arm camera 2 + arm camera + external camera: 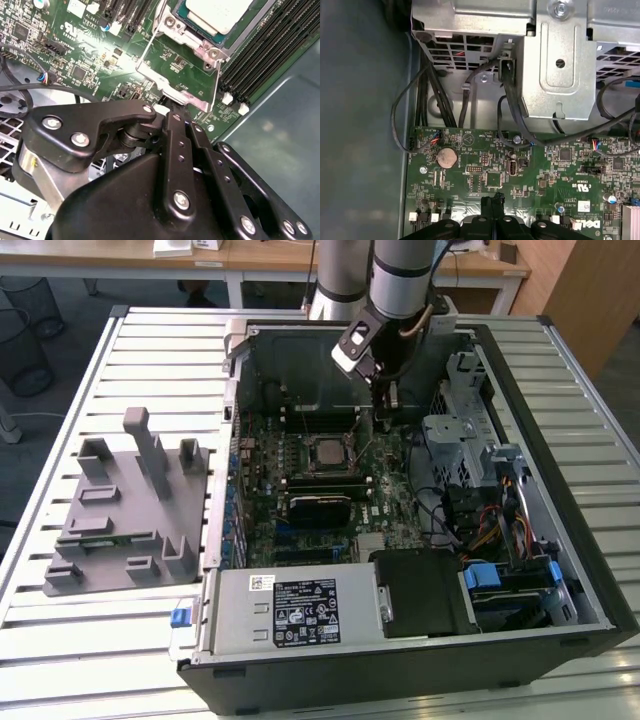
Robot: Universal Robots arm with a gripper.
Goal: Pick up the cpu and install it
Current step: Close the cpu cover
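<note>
Cpu [217,12] seated flat in socket [175,92], silvery top up. End effector [492,200] pressed together, nothing visible between fingers, tip low just beside socket edge. From end effector, cpu lies near, toward exterior view's left. Chip square: no long axis.

This is a robotics lab set up in an office-like room. A robot arm [400,275] stands over a slatted metal counter [150,350]. The counter carries an open computer case [400,680], its motherboard [520,170] laid bare, and a grey fixture plate [110,530] with moulded holders. Behind the counter are pale wooden desks [270,255], and wire-mesh wastebaskets [25,350] stand on a dark floor [75,295].
</note>
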